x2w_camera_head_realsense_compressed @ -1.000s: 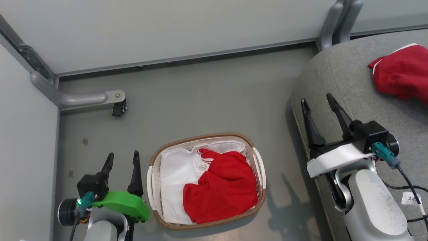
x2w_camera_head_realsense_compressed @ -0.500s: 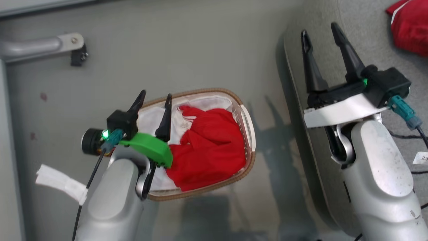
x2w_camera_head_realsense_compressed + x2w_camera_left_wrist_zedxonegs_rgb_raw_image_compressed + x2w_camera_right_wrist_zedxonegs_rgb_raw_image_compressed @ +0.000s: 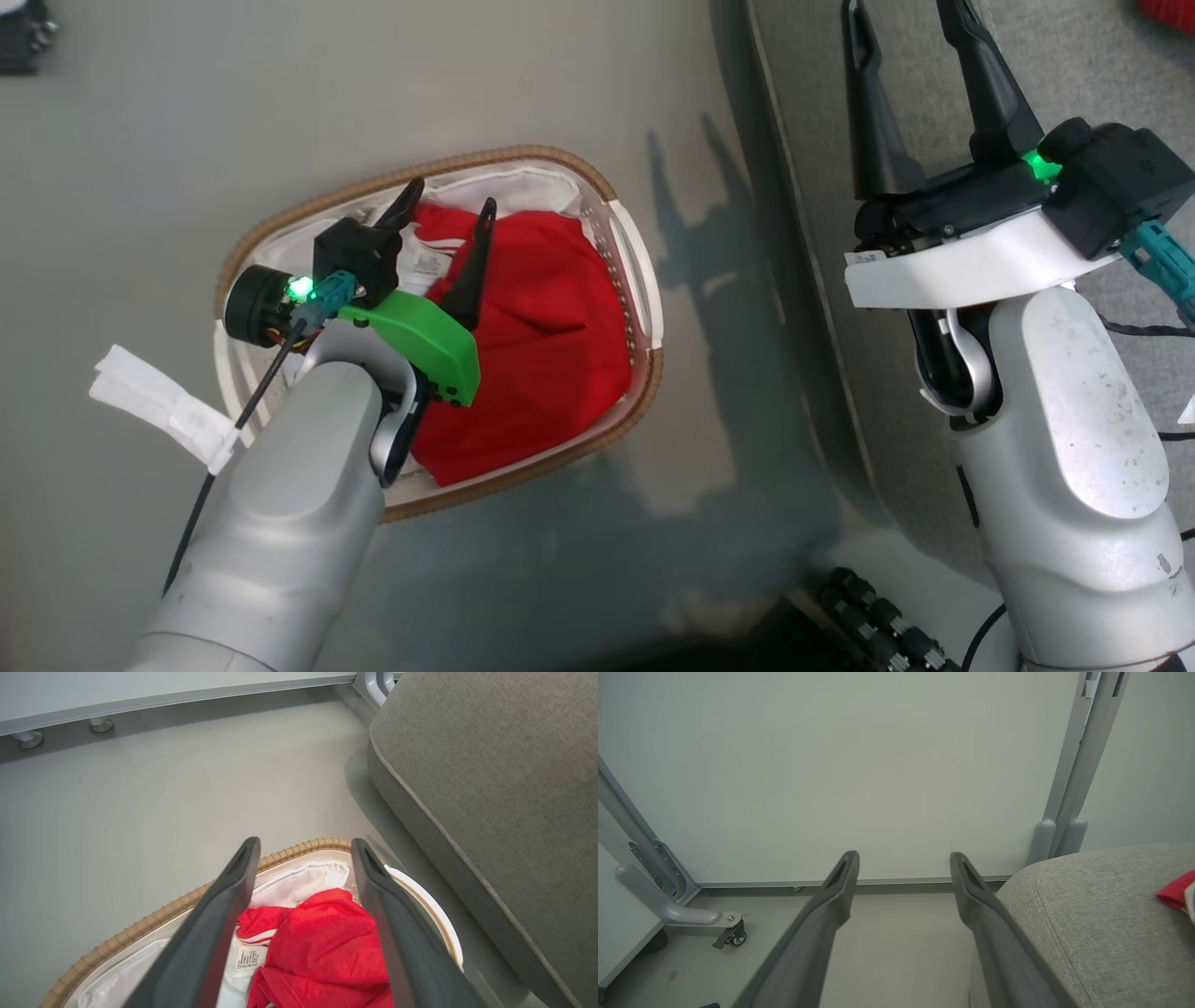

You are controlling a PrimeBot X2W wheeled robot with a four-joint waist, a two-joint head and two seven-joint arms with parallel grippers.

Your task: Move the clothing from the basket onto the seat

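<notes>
Down on a smooth grey floor point(image 3: 140, 140), beside a big grey woven seat point(image 3: 1083, 65): a white perforated basket point(image 3: 523, 154) with a brown woven rim and a white liner point(image 3: 303, 879). Heaped inside, toward the seat side, red clothing point(image 3: 551, 317) with a striped edge and a white label showing. Directly above it, left jaws wide apart and empty, dark fingers point(image 3: 474, 257) pointing over the fabric (touching or just clear of it, impossible to tell). Off to the right, over the seat's rounded edge, right jaws equally wide apart, gripping nothing, a green light point(image 3: 1033, 166) glowing at the wrist. Farther back on the cushion, a second red piece point(image 3: 1174, 891), white-trimmed, cut off by the frame edge. Behind everything, a plain pale wall panel point(image 3: 878, 765), grey metal posts point(image 3: 1083, 765) at the corner and a castered foot point(image 3: 731, 933) on the floor. Soft shadows point(image 3: 691, 215) across the floor between basket and seat.
</notes>
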